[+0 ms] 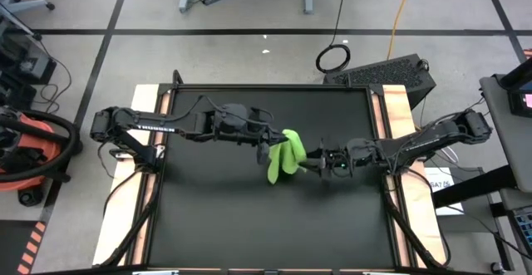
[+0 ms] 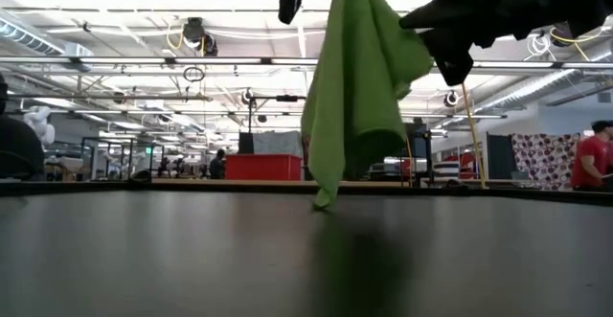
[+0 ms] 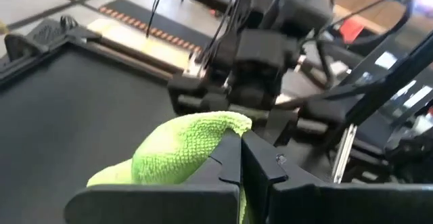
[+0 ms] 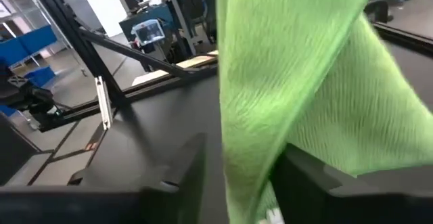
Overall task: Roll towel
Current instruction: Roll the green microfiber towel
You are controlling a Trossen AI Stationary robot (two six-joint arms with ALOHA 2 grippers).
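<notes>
So the towel (image 1: 284, 156) is up off the worktop (image 1: 208, 217) right now, dangling near the middle, a bit toward the far edge. In the low view it hangs as a long drape with just its bottom tip touching, or nearly touching, the black mat; can't tell which.

The left hand (image 1: 273, 139) is pinched fully closed on the towel's top edge. From its wrist cam you can see the two fingers (image 3: 229, 162) pressed together with green cloth bunched between them.

The right hand (image 1: 309, 160) comes in from the right side and sits against the hanging cloth. Its wrist cam shows the towel running down between its two dark fingers (image 4: 177, 173), which stand partway open on either side of the fabric. Not clamped as far as I can see.

Room-wise: the whole near half of the mat is open, and so are the left and right strips along the wooden side rails (image 1: 396, 134). Both arms are crowded together in the center, hands just beside each other with the towel between.
</notes>
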